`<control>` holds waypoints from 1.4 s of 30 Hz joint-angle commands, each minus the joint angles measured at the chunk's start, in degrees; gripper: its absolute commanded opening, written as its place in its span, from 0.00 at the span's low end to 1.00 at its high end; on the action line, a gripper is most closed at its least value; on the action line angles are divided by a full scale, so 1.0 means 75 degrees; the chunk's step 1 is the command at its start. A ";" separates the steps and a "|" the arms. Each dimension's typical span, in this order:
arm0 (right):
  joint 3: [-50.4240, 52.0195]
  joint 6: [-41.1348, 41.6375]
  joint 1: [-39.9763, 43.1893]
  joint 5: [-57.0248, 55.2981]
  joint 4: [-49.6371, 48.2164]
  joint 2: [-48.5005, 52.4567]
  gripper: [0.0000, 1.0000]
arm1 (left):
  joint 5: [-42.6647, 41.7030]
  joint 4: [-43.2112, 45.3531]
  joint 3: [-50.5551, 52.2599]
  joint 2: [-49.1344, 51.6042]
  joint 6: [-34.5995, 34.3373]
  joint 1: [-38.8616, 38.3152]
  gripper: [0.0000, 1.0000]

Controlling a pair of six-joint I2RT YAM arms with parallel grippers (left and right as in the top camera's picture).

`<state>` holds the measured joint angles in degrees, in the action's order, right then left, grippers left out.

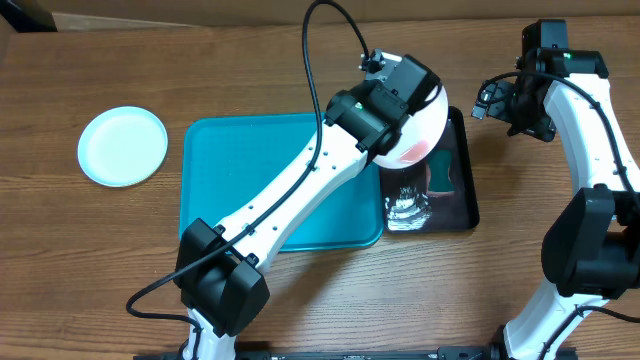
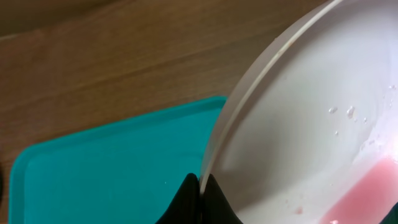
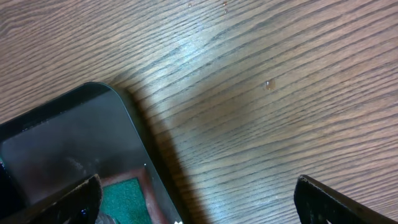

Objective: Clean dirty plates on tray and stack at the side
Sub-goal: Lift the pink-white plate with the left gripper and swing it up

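The wood table carries one turquoise tray, seen from overhead at the centre. One black tray, narrower, lies touching it at 3 o'clock.

Two plates show. One white plate lies flat on the table at 9 o'clock of the tray, apart from it and from both arms. The other white plate is at the tray's 2 o'clock corner, tilted, over the seam between the two trays. The left gripper pinches its rim: in the left wrist view the dark fingertips are pressed together on the edge, and the plate runs from them toward 2 o'clock, with the tray at 9 o'clock below.

The right gripper stands spread wide and holds nothing. It is over bare table at 2 o'clock of the black tray, whose rounded corner sits by its left finger.

In the black tray lie one green pad and, at 7 o'clock of it, one crumpled clear lump.

One pool of pink liquid lies at the plate's low side, with a few small drops above it.
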<state>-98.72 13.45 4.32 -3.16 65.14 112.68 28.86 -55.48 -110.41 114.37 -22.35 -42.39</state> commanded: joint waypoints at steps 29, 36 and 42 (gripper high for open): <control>-0.0035 0.0035 -0.0003 0.0038 -0.0047 -0.0064 1.00 | 0.4733 0.1043 -0.0254 -0.0096 0.1049 -0.1623 0.04; -0.0035 0.0035 -0.0003 0.0035 -0.0047 -0.0064 1.00 | 0.4826 0.1443 -0.0254 -0.0096 0.1521 -0.1705 0.04; -0.0035 0.0035 -0.0003 0.0038 -0.0047 -0.0064 1.00 | 0.4838 0.1501 -0.0254 -0.0096 0.1614 -0.1708 0.04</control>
<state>-98.72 13.45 4.29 -3.18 65.17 112.68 62.96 -44.53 -110.43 114.37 -11.31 -54.78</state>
